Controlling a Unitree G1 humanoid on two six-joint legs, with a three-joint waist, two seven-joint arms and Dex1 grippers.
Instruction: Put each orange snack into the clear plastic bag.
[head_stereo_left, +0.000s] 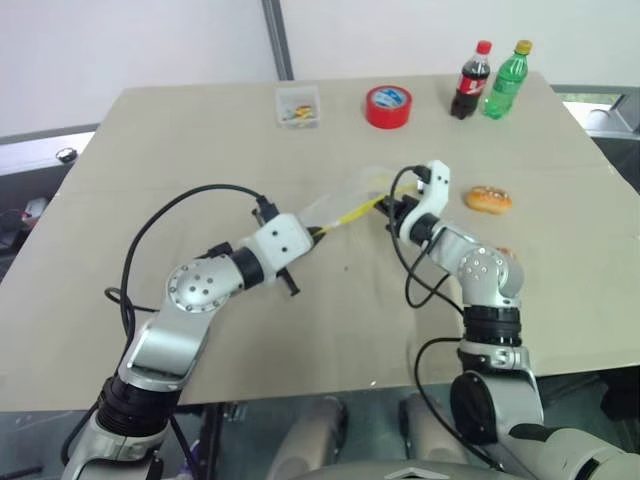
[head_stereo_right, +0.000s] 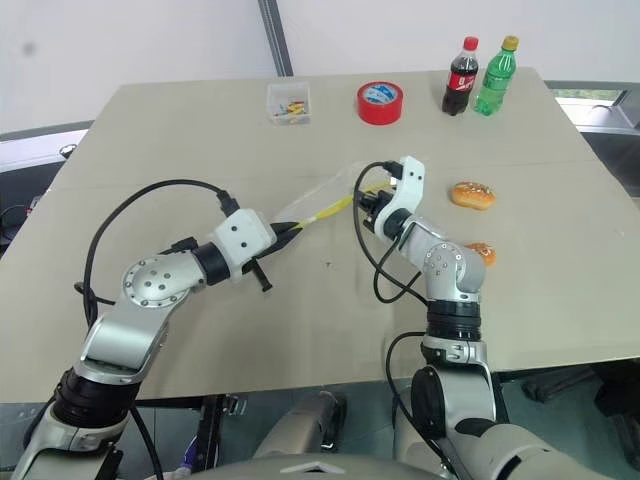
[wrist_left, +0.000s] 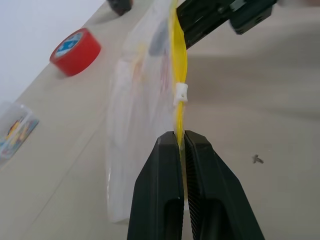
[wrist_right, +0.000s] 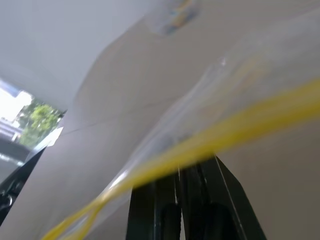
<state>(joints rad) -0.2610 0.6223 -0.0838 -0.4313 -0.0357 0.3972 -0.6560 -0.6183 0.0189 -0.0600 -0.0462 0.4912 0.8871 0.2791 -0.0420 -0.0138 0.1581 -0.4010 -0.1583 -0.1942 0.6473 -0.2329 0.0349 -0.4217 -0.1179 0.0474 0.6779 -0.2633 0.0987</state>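
The clear plastic bag (head_stereo_left: 338, 204) hangs stretched just above the table, held by its yellow seal strip (wrist_left: 179, 60) in my left gripper. My left gripper (wrist_left: 180, 142) is shut on one end of the strip. My right gripper (wrist_right: 192, 172) is shut but not on the strip, close to the table's middle. One orange snack (head_stereo_left: 488, 199) lies on the table to the right of the right gripper. A second orange snack (head_stereo_right: 481, 253) lies nearer, partly hidden behind my right forearm.
A red tape roll (head_stereo_left: 388, 106), a small clear box of coloured bits (head_stereo_left: 298, 106), a cola bottle (head_stereo_left: 472, 80) and a green bottle (head_stereo_left: 508, 79) stand along the table's far edge. Bare tabletop (head_stereo_left: 330, 300) lies in front of the arms.
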